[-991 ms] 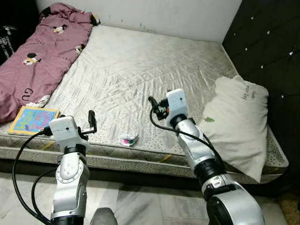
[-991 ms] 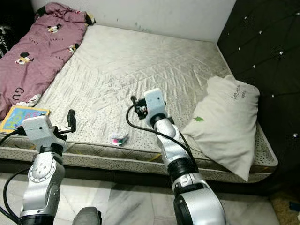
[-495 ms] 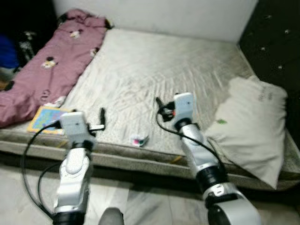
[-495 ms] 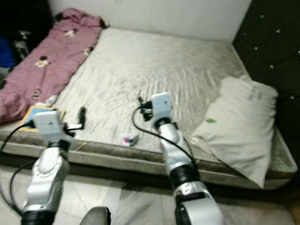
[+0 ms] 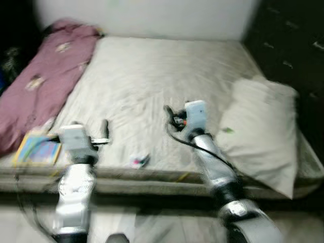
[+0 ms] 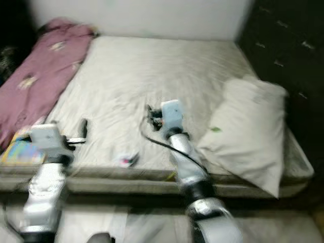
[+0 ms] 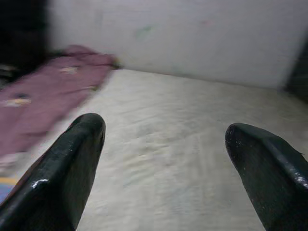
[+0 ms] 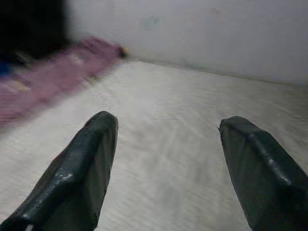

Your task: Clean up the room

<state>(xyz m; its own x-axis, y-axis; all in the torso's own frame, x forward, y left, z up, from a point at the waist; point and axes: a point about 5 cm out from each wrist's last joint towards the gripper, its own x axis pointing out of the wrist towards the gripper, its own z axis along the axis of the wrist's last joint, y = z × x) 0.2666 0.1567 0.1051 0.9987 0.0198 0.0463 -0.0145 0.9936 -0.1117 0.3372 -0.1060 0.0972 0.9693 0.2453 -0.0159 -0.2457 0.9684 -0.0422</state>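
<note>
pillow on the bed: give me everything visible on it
The pillow is large, off-white and soft-looking, its cover creased. It lies flat on the mattress at the robot's right, beside the dark padded headboard, with its near corner reaching past the mattress edge. A small green mark sits near its inner edge; the frame is too blurred to tell more. The right arm passes close beside it; contact cannot be told. Nothing rests on it.

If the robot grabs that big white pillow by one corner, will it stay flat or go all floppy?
Probably floppy. The pillow already sags over the edge of the mattress and shows soft creases, so a lifted corner would likely leave the rest drooping. It looks puffy, so likely light for its size. It is wide next to the open right gripper, so one pinch may only bunch up cloth.
</note>
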